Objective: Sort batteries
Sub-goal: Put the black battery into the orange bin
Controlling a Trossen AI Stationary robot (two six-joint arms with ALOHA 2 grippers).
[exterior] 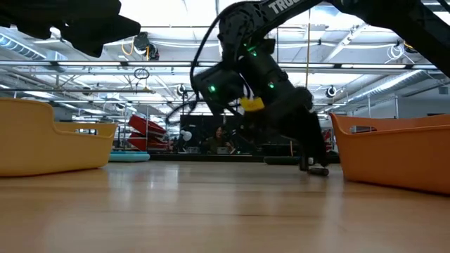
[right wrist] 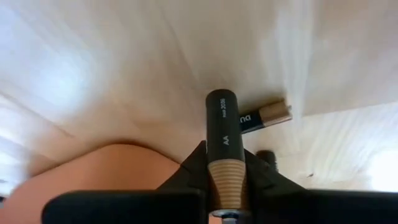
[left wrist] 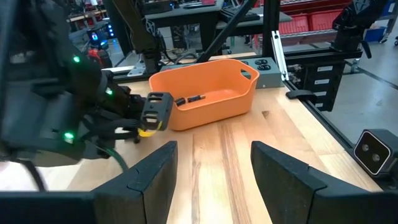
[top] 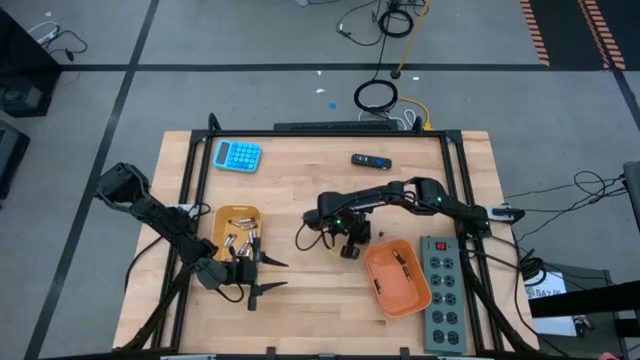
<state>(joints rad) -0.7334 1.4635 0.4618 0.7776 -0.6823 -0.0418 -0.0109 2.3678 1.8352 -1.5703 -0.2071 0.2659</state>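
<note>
Overhead view of a wooden table (top: 300, 190) with two dark robot arms and two orange trays.

The left arm reaches in from the left edge; its gripper (top: 268, 274) sits just beside the near corner of the left tray (top: 216, 232), fingers spread apart. That tray holds a cluster of small metallic batteries (top: 240, 232). The right arm stretches from the right side toward the middle, its gripper (top: 349, 248) pointing down at the table just left of the right tray (top: 396, 290). A blue calculator (top: 237, 155) lies near the far left corner, a black-and-blue device (top: 371, 161) near the far middle, and a grey power strip (top: 444, 294) along the right edge.
</note>
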